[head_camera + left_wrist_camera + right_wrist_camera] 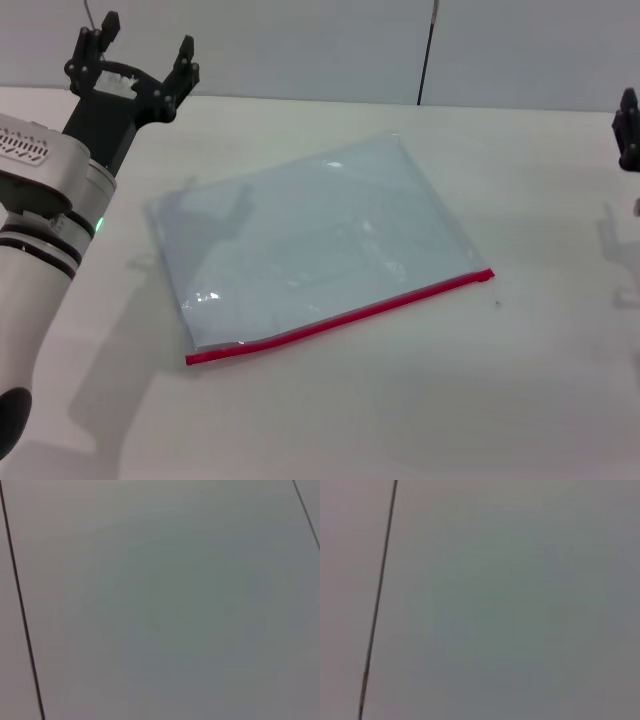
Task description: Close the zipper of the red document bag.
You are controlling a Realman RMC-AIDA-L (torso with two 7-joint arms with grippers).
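The red document bag [320,245] lies flat in the middle of the white table in the head view, a translucent pale blue-grey pouch turned at an angle. Its zipper [345,316] is a thin red strip along the near long edge, running from the lower left corner up to the right. My left gripper [140,58] is raised at the far left, behind the bag's left corner, open with nothing between its fingers. My right gripper [628,130] shows only partly at the right edge, well away from the bag. Both wrist views show only plain grey surface.
The white table [520,380] stretches around the bag on all sides. A grey wall with a dark vertical seam [428,50] stands behind the table. My left arm's white forearm [40,250] fills the left side.
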